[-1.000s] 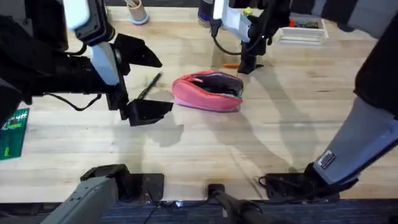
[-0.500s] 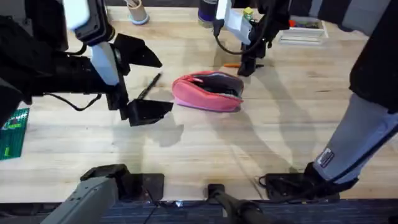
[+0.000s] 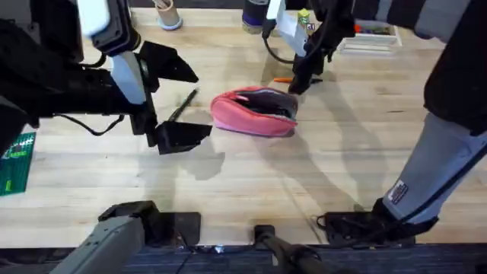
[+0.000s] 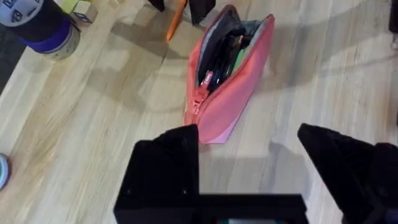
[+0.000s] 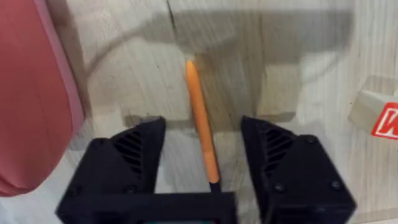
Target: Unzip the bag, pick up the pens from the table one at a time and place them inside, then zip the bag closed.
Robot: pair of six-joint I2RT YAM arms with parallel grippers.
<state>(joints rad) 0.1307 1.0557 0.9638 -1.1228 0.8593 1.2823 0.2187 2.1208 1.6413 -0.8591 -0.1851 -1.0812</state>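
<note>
Lying between the spread right gripper point(image 5: 204, 163) fingers, the orange pen point(image 5: 201, 118), beside the bag point(image 5: 31, 93).

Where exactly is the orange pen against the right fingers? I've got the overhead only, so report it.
Observer: In the right wrist view the orange pen lies flat on the table in the gap of the open right gripper, touching neither finger.
Operator: Now check the bag's mouth.
Observer: The left wrist view shows the bag unzipped, with dark items and something green inside.
Operator: Find the zipper slider.
Observer: The zipper slider sits near the bag's end that faces the open left gripper.
</note>
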